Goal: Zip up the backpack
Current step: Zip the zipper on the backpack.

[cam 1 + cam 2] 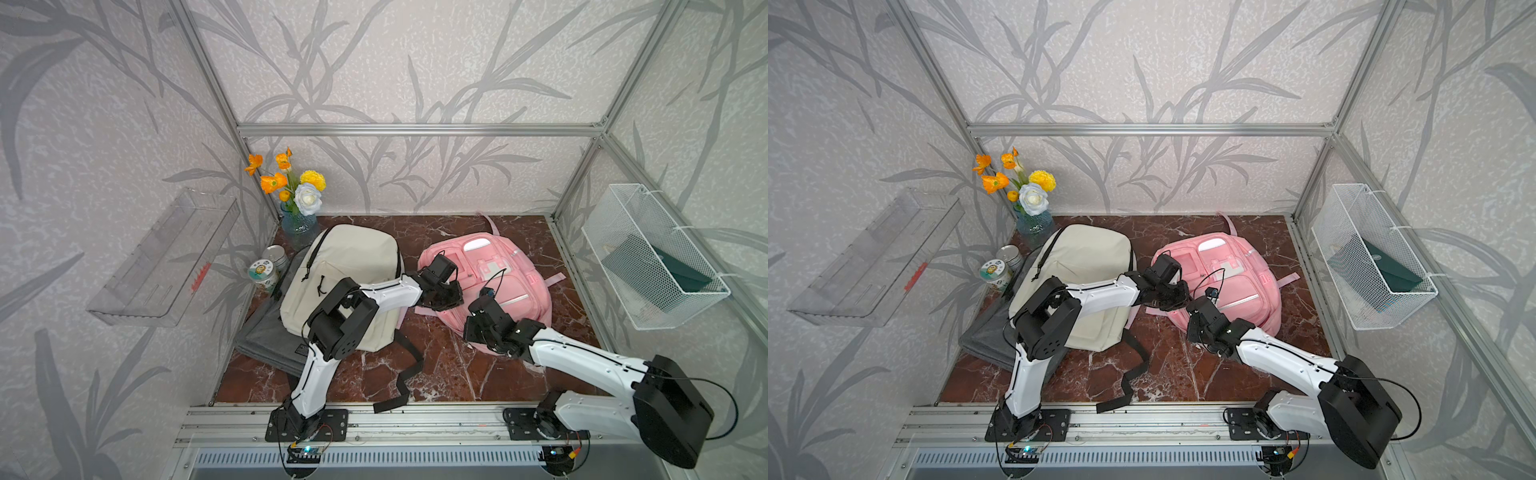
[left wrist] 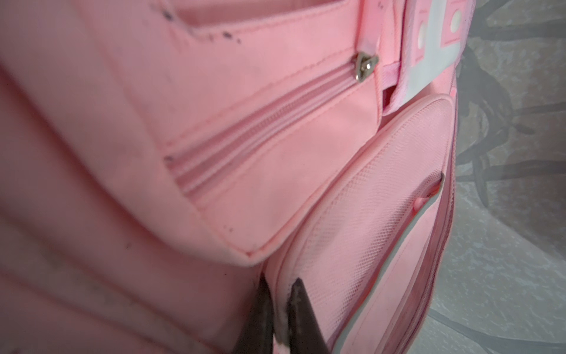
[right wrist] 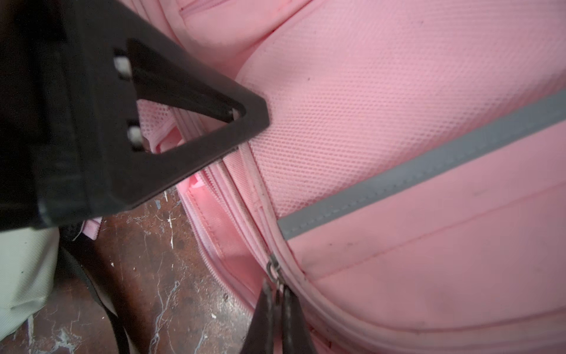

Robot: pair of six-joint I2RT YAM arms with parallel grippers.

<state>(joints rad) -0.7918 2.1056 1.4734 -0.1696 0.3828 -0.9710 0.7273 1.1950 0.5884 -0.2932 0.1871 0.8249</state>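
Backpack [image 1: 528,291] is soft pink mesh, grey-striped.

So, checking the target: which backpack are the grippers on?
The pink backpack, right of the cream backpack: the left gripper and right gripper are both shut on its side.
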